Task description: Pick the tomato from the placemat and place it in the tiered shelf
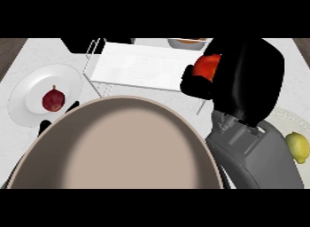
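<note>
Red tomato sits in your right hand, black fingers curled round it so only its left face shows. You have one view, from the head, looking steeply down.

Read it as a clock. The right hand is at about one o'clock, its grey forearm running down to five. The shelf, a white wire-framed tray, lies at twelve, and the tomato is held just at the shelf's right edge, at or slightly past the rim; you cannot tell from here how high above it. From the hand, the shelf's middle lies toward nine o'clock, so the coming move is, in my judgement, a short carry leftward before you let go. The hand's long axis runs roughly eleven to five.

A big tan round shape fills six to eight o'clock and hides much of the counter. Your left hand barely shows: black bits peek out at its upper left rim, and you cannot tell their state.

A white plate at ten holds a dark red fruit. A lemon lies at four. The right hand is clearly the nearer one.
</note>
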